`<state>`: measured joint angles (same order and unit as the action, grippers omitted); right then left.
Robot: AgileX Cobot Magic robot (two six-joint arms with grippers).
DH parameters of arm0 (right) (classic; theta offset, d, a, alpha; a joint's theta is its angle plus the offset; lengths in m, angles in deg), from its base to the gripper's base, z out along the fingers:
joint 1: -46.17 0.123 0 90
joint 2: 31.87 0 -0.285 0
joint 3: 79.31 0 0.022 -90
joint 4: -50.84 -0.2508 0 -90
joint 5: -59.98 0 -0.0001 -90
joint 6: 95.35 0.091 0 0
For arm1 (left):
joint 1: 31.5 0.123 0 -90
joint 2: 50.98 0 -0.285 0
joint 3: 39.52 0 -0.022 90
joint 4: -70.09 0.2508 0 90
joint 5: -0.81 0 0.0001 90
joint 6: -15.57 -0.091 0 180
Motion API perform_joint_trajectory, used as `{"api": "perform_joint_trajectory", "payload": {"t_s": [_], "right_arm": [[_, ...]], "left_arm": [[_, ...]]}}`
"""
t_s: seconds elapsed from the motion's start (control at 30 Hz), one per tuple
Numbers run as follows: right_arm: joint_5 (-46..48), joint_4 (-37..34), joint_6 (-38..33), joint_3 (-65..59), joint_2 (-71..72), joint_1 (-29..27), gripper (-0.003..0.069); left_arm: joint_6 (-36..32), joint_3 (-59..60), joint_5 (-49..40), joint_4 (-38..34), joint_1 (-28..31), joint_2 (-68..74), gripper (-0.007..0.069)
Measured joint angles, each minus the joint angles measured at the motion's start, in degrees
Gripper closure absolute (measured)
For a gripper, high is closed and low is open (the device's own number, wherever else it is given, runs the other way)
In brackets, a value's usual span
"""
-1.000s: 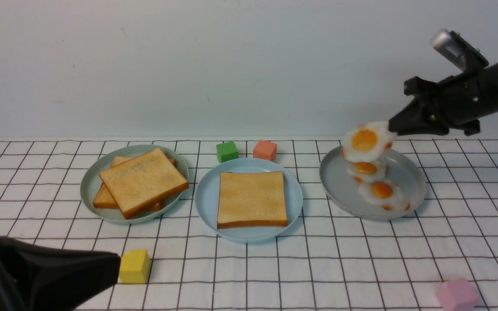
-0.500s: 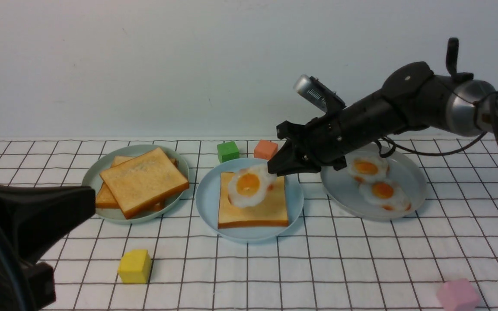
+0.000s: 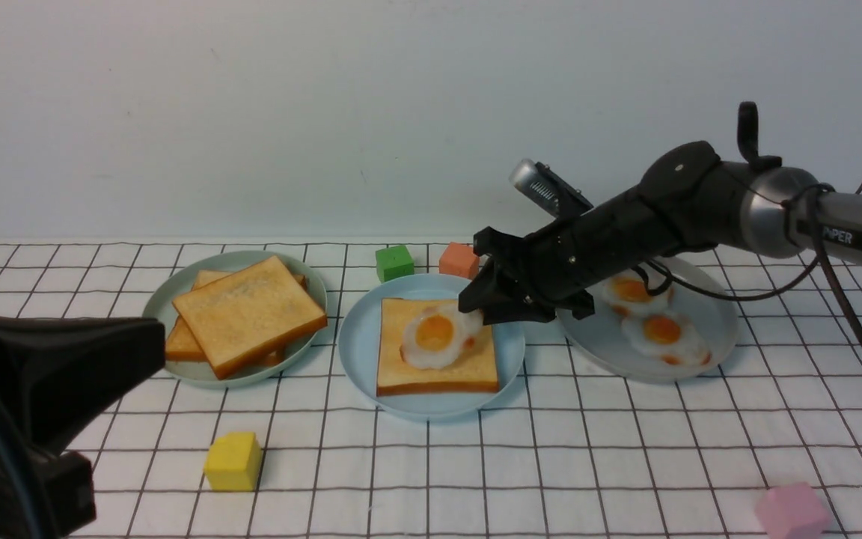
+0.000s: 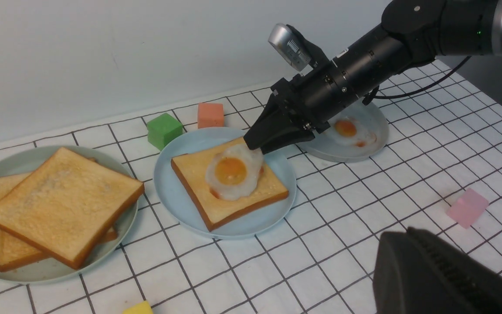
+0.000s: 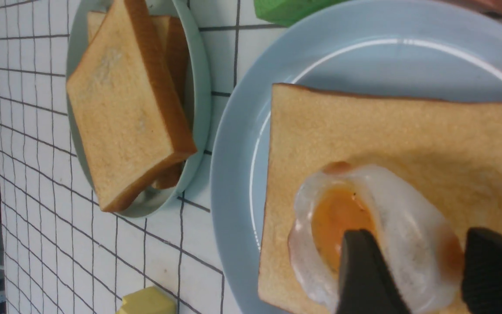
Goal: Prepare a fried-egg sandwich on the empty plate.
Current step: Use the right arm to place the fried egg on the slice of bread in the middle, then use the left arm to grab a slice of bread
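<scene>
Where a white cloth with a black grid covers the surface [image 3: 625, 464], we find three plates in a row before a bare, pale wall [image 3: 251, 112]. The sky-blue plate [image 3: 360, 352] sits in the middle and carries one toast slice [image 3: 438, 374] laid flat. The fried egg [image 3: 435, 335] lies on that slice, yolk up, near its middle. The right arm [image 3: 663, 217] stretches in from the right, low over the grey plate [image 3: 708, 314]. The right fingers [image 5: 364, 279] stand spread apart with their tips at the egg's edge, clamping nothing. On the robot's left, the pale grey-green plate [image 3: 154, 314] holds two stacked toast slices [image 3: 248, 314], the upper one turned askew. The grey plate holds two other fried eggs [image 3: 659, 329], one partly hidden behind the arm. A green cube [image 3: 393, 263] and a salmon cube [image 3: 459, 260] stand just behind the sky-blue plate, near the wall. A yellow cube [image 3: 233, 461] sits on the cloth toward the front left, and a pink cube [image 3: 790, 510] sits at the front right. The left fingers [image 3: 87, 359] hover as a dark bulk at the front left, closed on nothing.
</scene>
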<state>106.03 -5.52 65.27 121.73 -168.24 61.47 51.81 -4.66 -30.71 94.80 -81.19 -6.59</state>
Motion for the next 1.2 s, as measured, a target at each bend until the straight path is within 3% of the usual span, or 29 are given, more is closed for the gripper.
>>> {"api": "perform_joint_trajectory", "payload": {"t_s": [0.1,0.17,0.33,0.43,0.5,0.53,0.63,0.7,0.8,1.03,1.1,1.2], "right_arm": [[0.6,0.9,0.0,0.1,1.3,-0.1,0.0183],[2.0,2.7,0.0,0.1,3.1,-0.6,0.0151],[7.1,10.6,1.2,0.1,9.9,-2.2,0.0151],[13.5,18.3,3.7,0.1,16.2,-3.2,0.0215],[21.1,25.8,6.3,0.1,23.0,-3.3,0.0313],[21.5,26.3,6.7,0.1,23.5,-3.3,0.033],[24.1,33.9,10.5,-1.9,32.8,-2.1,0.0484],[24.3,35.3,11.2,-3.0,35.6,-1.6,0.0518],[24.8,37.6,12.5,-9.0,46.9,0.5,0.0585],[22.1,37.7,10.1,-25.1,68.2,5.9,0.0596],[19.7,37.7,8.4,-29.7,73.9,7.1,0.0597],[16.1,37.7,5.5,-35.1,79.8,7.9,0.0617]], "left_arm": [[0.0,0.0,0.0,0.0,0.0,0.0,0.0621],[0.1,0.0,-0.4,-0.1,0.0,0.0,0.0619],[0.1,0.0,-2.4,-0.3,0.0,1.9,0.0619],[0.1,0.0,-3.3,-0.3,0.0,6.4,0.0618],[0.1,-0.8,-3.5,0.2,0.0,12.6,0.0618],[0.1,-1.1,-3.6,0.2,0.0,13.7,0.0619],[-0.9,-4.4,-4.5,-0.2,1.3,23.3,0.0638],[-2.4,-5.8,-4.5,-1.4,2.6,26.3,0.0638],[-15.6,-10.6,-4.6,-11.6,12.7,34.0,0.0638],[-46.0,-19.6,-4.9,-34.1,32.4,46.4,0.0638],[-51.7,-22.7,-5.6,-36.2,34.8,50.2,0.0638],[-55.2,-26.3,-6.8,-34.9,35.1,55.5,0.0638]]}}
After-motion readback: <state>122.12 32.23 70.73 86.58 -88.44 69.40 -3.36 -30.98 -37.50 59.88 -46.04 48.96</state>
